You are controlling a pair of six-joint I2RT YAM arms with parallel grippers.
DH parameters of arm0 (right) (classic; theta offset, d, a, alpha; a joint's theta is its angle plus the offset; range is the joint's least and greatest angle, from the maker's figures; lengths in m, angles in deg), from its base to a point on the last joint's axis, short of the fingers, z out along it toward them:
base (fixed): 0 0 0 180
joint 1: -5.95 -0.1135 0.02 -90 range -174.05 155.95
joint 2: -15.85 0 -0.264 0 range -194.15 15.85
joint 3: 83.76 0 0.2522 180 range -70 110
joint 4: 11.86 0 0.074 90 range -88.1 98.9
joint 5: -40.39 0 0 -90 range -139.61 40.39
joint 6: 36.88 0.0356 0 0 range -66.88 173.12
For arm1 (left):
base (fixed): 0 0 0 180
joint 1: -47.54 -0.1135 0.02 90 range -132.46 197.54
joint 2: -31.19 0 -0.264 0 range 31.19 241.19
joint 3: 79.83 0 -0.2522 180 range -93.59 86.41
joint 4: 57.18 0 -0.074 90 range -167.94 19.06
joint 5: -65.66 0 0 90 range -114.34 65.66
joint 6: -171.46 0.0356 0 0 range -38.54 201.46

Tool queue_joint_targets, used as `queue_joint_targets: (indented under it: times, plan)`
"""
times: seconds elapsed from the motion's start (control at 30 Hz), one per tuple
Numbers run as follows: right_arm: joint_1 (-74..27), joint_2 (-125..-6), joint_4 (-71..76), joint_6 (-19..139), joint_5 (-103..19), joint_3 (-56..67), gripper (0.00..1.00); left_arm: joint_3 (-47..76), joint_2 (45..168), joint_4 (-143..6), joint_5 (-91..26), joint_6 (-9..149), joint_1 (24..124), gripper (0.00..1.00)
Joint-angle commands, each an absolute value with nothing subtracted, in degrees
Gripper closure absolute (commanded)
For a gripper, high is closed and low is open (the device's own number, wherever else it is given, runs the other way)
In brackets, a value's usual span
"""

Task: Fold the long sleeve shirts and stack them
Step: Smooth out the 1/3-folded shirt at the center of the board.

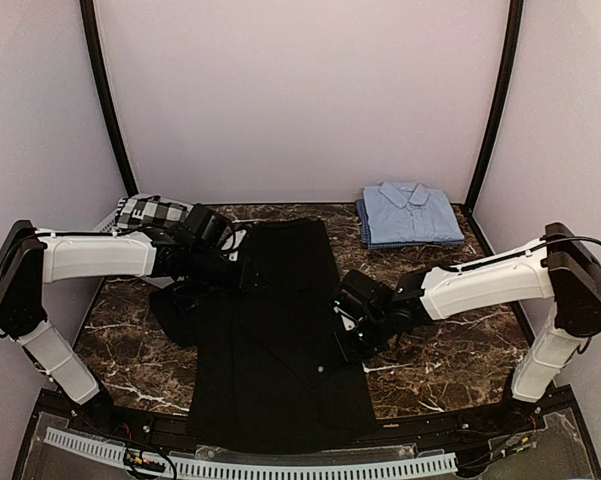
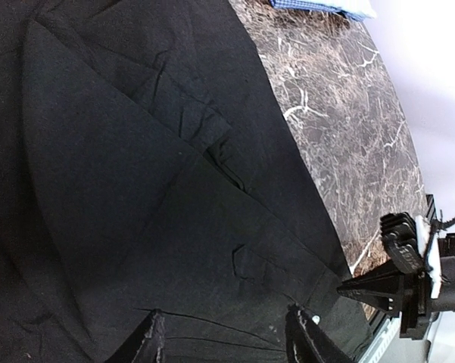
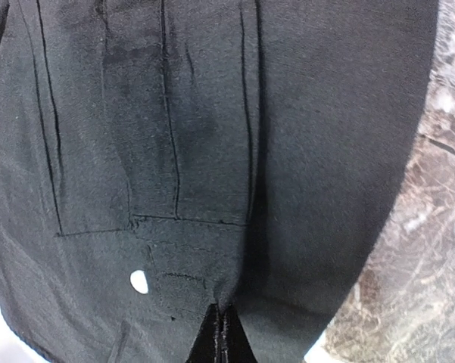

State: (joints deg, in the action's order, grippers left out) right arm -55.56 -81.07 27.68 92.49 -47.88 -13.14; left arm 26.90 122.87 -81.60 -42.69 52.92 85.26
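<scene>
A long black shirt lies spread flat down the middle of a dark marble table, reaching from the far side almost to the near edge. A blue shirt sits neatly folded, collar up, at the far right corner, well apart from the black one. A black-and-white checked cloth lies at the far left corner. The left arm reaches in over the black shirt's left edge, about level with its upper half. The left claw is half open with black cloth showing between its fingers; whether the tips touch the cloth cannot be told. The right arm reaches in to the shirt's right edge at mid-length. The right claw is pressed together, pinching a small ridge of black cloth just beside a white button.
</scene>
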Motion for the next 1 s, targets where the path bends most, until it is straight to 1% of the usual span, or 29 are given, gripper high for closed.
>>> queue_joint_targets:
  times: [0.0, 0.27, 0.53, 0.97]
  plan:
    - [-56.85, -76.34, 30.46, 93.44, -47.6, -11.38, 1.0, 27.33, 120.38, -81.01, -39.95, 53.08, 84.45, 0.47]
    - [-60.41, -70.67, 36.3, 97.3, -48.6, -14.01, 1.0, 25.96, 122.43, -81.05, -39.84, 53.37, 84.11, 0.47]
    - [-62.94, -65.53, 37.97, 102.56, -48.71, -18.94, 1.0, 24.14, 125.27, -81.57, -41.02, 54.0, 84.08, 0.48]
    - [-65.64, -64.79, 37.45, 105.49, -48.07, -21.88, 1.0, 21.34, 129.63, -82.01, -42.21, 54.47, 84.1, 0.48]
